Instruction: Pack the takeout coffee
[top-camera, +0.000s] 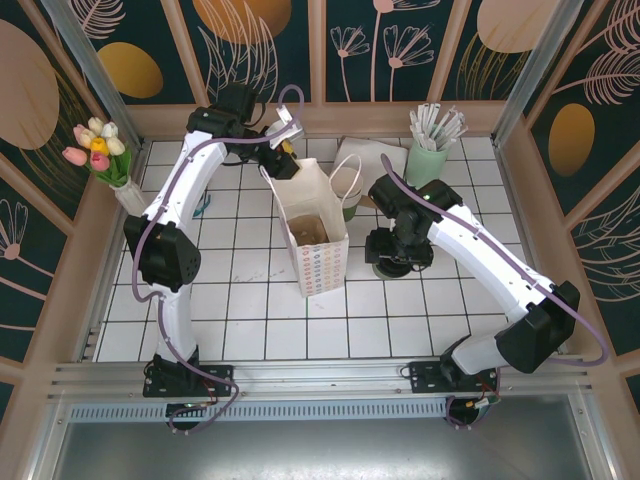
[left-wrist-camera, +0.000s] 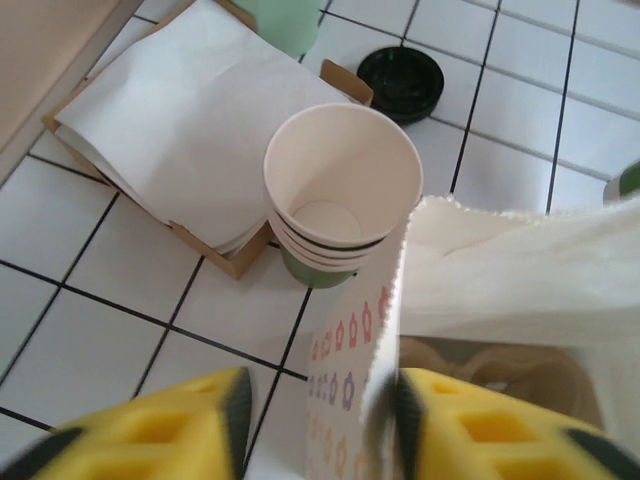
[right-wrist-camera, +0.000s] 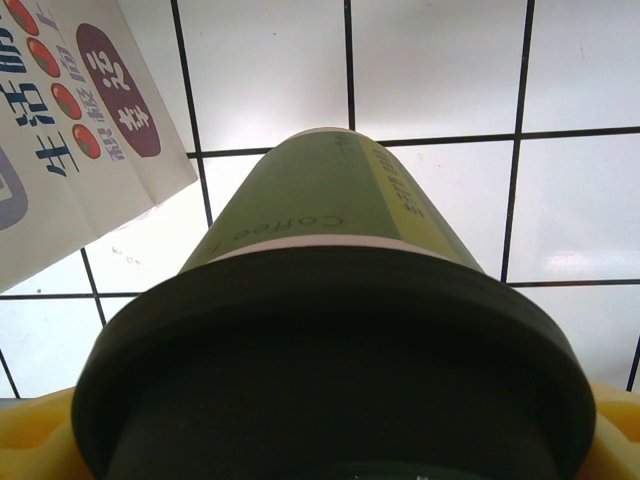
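Observation:
The takeout coffee (right-wrist-camera: 320, 210), a green paper cup with a black lid, is held upright just above the white tiles, right of the white paper bag (top-camera: 315, 235). My right gripper (top-camera: 395, 250) is shut on it, and a yellow pad (right-wrist-camera: 30, 440) shows beside the lid. The bag stands open at mid-table with a brown cardboard insert inside. My left gripper (left-wrist-camera: 320, 430) is at the bag's far rim (left-wrist-camera: 440, 215), open. The printed wall passes between its fingers: the right pad (left-wrist-camera: 410, 420) touches it and the left pad stands apart.
A stack of empty cups (left-wrist-camera: 340, 190) stands just behind the bag, beside a cardboard tray of white napkins (left-wrist-camera: 180, 130). A loose black lid (left-wrist-camera: 400, 80) lies to the right of the cups. The mint pot of straws (top-camera: 428, 160) is at the back right, and a vase of tulips (top-camera: 105, 155) at the left wall.

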